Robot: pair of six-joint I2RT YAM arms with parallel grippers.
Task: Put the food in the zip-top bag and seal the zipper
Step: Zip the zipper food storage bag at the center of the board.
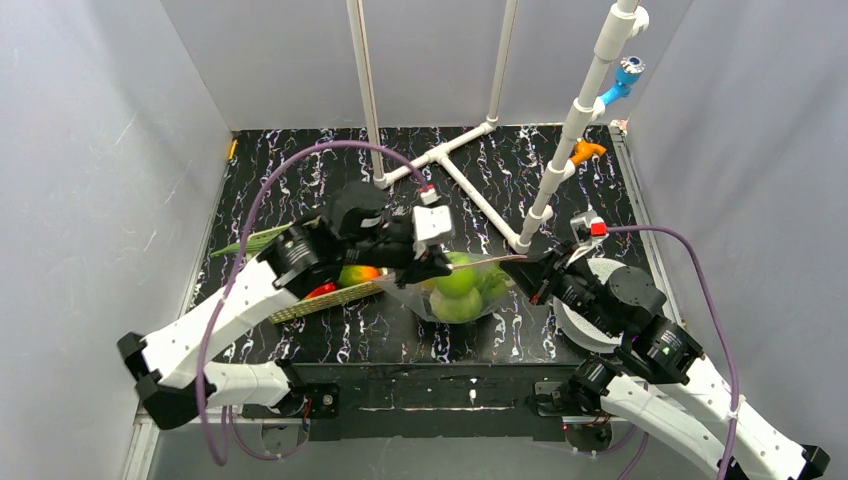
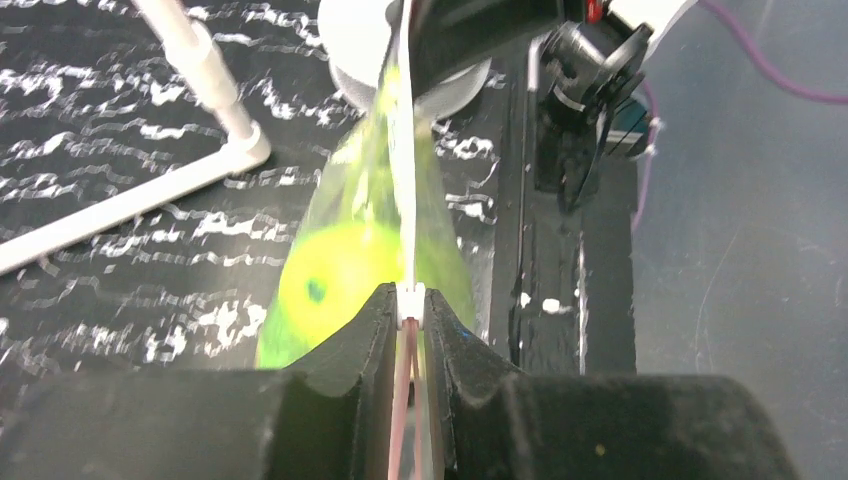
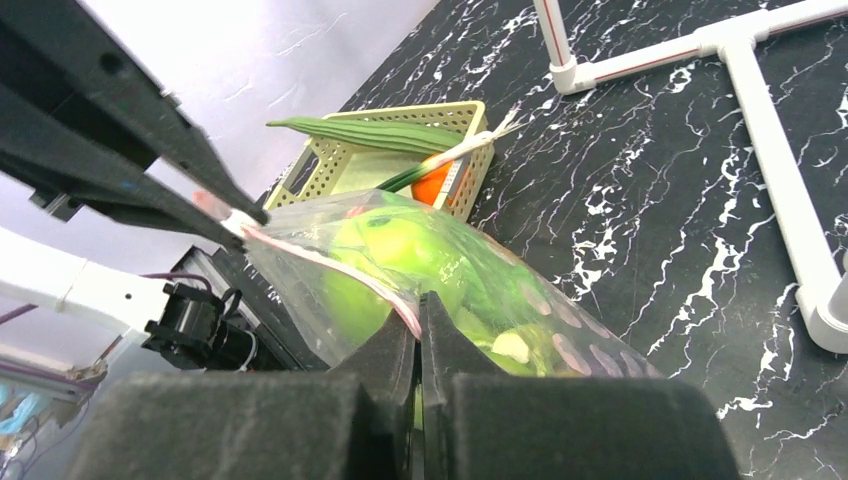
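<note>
Left end effector [image 2: 410, 310] and right end effector [image 3: 418, 310] are both clenched on the zipper [image 3: 320, 272]. The zip-top bag [image 1: 415, 300], holding green apple [image 1: 458, 280], hangs between them toward the desk's [image 1: 330, 340] 6 o'clock. Uneven pulling could slip the strip free, leaving a gap.

left gripper [image 2: 410, 308]: we see its jaws clamped on the zipper [image 2: 404, 170]
zip-top bag [image 2: 445, 265]: edge-on, stretching away from us
green apple [image 2: 335, 285]: inside the bag, left of the strip
white pipe [image 2: 205, 65]: on the table [image 2: 120, 250], upper left
</note>
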